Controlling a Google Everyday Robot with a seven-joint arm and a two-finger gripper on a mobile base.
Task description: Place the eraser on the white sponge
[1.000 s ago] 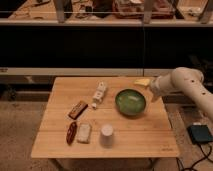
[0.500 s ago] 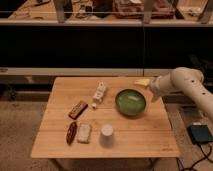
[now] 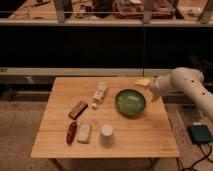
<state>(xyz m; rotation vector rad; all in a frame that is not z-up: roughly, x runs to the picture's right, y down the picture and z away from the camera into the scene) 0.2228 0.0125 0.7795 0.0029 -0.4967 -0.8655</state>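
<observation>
Gripper (image 3: pixel 152 88): at the table's far right edge, just behind-right of the green bowl (image 3: pixel 130 102). Open/closed state: cannot tell. Contact w/ the yellow object next to it: cannot tell. The eraser is not in the gripper.

Arm (image 3: pixel 186 82): enters from the right, forearm approx. level above the table (image 3: pixel 150 142) edge, wrist aimed left toward the bowl.

Step in hand (judged): reach for the eraser; pick not yet begun.

Procedure:
1. Route the arm left, above the bowl rim and clear of the white jointed object (image 3: pixel 100 94).
2. Target the eraser (image 3: pixel 78 109): left half of the table, lying at an angle, near the jointed object.
3. Align the jaws across the eraser's short side; descend straight.
4. Do not confuse it w/ the dark red oblong (image 3: pixel 71 133).

Dest.: white sponge (image 3: pixel 84 133), just in front of the eraser, between the dark red oblong and the white cup (image 3: pixel 106 134). The gap there is tight, so lower vertically and release low.
</observation>
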